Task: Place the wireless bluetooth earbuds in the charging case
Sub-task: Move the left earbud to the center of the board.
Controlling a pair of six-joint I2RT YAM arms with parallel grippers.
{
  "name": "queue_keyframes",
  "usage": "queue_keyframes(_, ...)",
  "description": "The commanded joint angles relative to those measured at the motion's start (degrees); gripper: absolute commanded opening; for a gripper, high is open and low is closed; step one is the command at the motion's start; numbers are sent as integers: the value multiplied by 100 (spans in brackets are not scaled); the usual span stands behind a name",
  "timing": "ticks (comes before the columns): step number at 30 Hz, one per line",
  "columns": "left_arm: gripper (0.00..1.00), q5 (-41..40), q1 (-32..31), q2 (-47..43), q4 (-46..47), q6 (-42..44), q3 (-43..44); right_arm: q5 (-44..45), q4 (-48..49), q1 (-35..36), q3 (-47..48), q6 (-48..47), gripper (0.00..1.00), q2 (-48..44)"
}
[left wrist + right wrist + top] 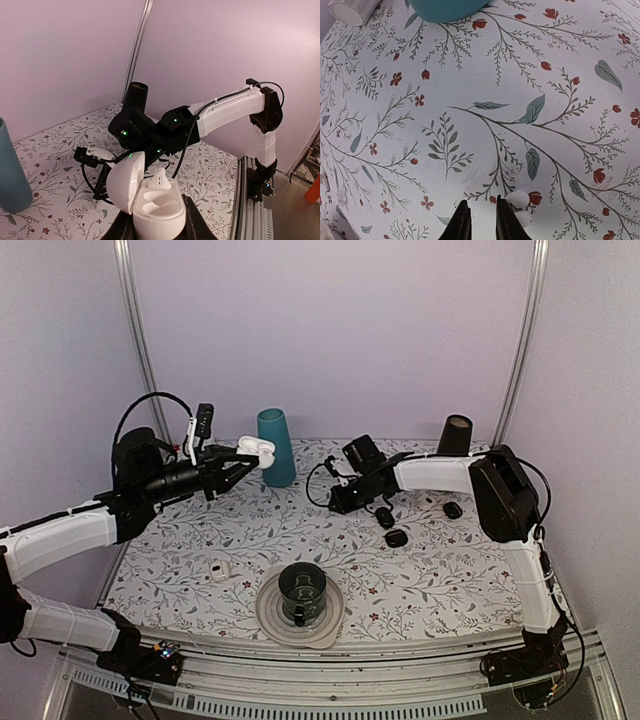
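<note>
Left claw (252, 458) is clamped on the case (159, 212), which is held raised above the table (430, 580), just beside the teal cup (276, 445). The lid (125, 184) is swung open, and one earbud (159, 178) is seated inside. Dark fingers (199, 226) are pressed against both sides of the case body.

The right claw (479, 220) is lowered close to the floral cloth, its jaws parted only by a narrow gap in which nothing is gripped. A second earbud (519, 199) is laid on the cloth just beside one jaw, outside the gap. Whether it is touched cannot be told.

Black ovals (397, 537) are scattered near the right arm, and a small white piece (219, 570) is seen towards the front left.
</note>
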Motion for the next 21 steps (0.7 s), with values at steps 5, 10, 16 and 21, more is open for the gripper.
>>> queue_keyframes(5,0,65,88,-23,32,77,132,154,29,-77,-90,86,18,-147)
queue_keyframes(10,0,65,92,-19,32,77,136,181,24,-102,-95,129,18,-110)
queue_keyframes(16,0,56,93,-14,32,77,139,126,-2,-118,-90,148,18,-63)
queue_keyframes(21,0,65,92,5,34,69,140,37,-6,-116,-98,153,18,-59)
